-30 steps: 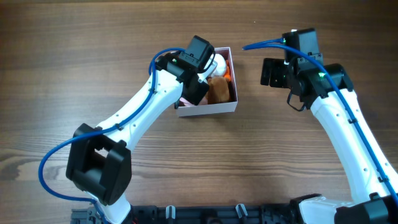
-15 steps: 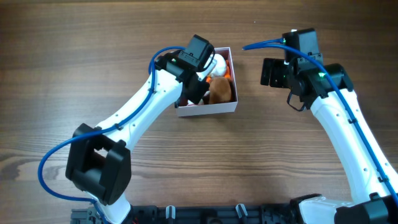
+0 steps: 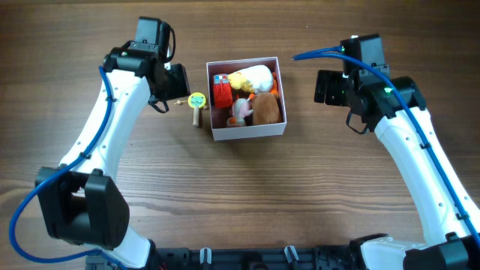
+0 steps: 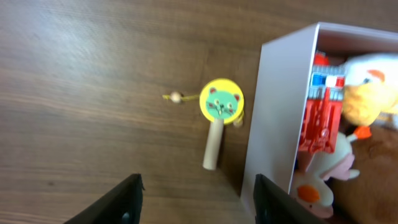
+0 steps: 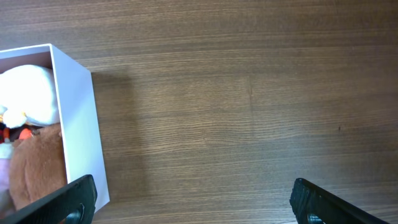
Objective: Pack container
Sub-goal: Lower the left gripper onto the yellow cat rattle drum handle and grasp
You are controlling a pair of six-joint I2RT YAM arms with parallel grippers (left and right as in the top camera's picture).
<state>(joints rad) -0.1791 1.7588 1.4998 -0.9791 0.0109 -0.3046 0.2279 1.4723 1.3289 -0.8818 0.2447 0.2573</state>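
Note:
The container (image 3: 248, 132) is a square white box with several toys inside: a yellow-white plush (image 3: 250, 77), a red toy (image 3: 220, 91), a brown plush (image 3: 265, 109) and a white-pink toy (image 3: 240, 111). It also shows in the left wrist view (image 4: 273, 106) and the right wrist view (image 5: 78, 118). A small wooden rattle drum with a yellow cat face (image 3: 197, 103) (image 4: 220, 106) lies on the table just left of the container. My left gripper (image 3: 171, 90) (image 4: 198, 202) is open and empty, left of the rattle. My right gripper (image 3: 324, 88) (image 5: 193, 202) is open and empty, right of the container.
The wooden table (image 3: 300, 187) stretches around the container. A blue cable (image 3: 319, 52) loops off the right arm.
My left arm has lifted out of the container and swung left, and now sits beside the rattle drum. The toys inside the container are uncovered. The right arm has not moved.

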